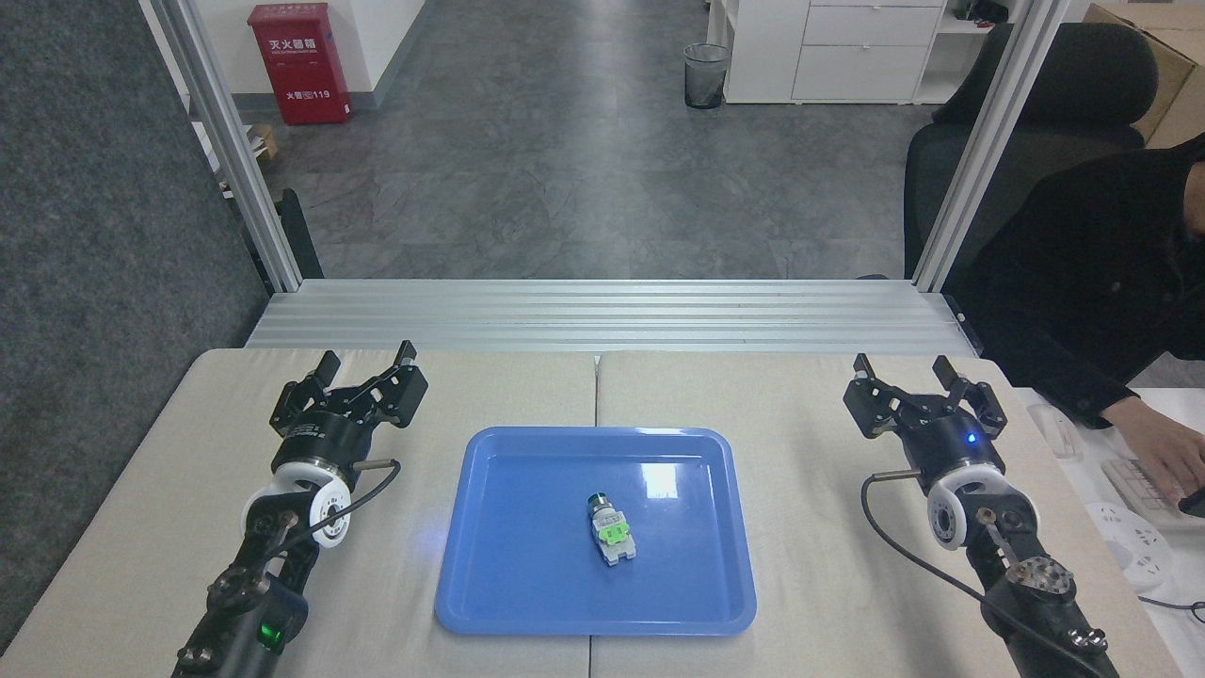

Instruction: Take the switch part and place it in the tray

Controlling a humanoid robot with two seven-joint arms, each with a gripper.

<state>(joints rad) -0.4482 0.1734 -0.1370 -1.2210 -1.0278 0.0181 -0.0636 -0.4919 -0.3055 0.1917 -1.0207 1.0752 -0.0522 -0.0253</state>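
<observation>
The switch part (610, 530), with a dark cap, silver body, green block and whitish base, lies on its side near the middle of the blue tray (508, 584). Nothing touches it. My left gripper (367, 360) hovers open over the table left of the tray's far corner, empty. Far to the right of the tray, my right gripper (904, 368) is open too, with nothing between its fingers.
A person in black sits at the right, a hand (1163, 452) on a keyboard (1134, 485) just off the table's right edge. An aluminium rail bed (602, 315) runs along the table's far side, with frame posts at both ends.
</observation>
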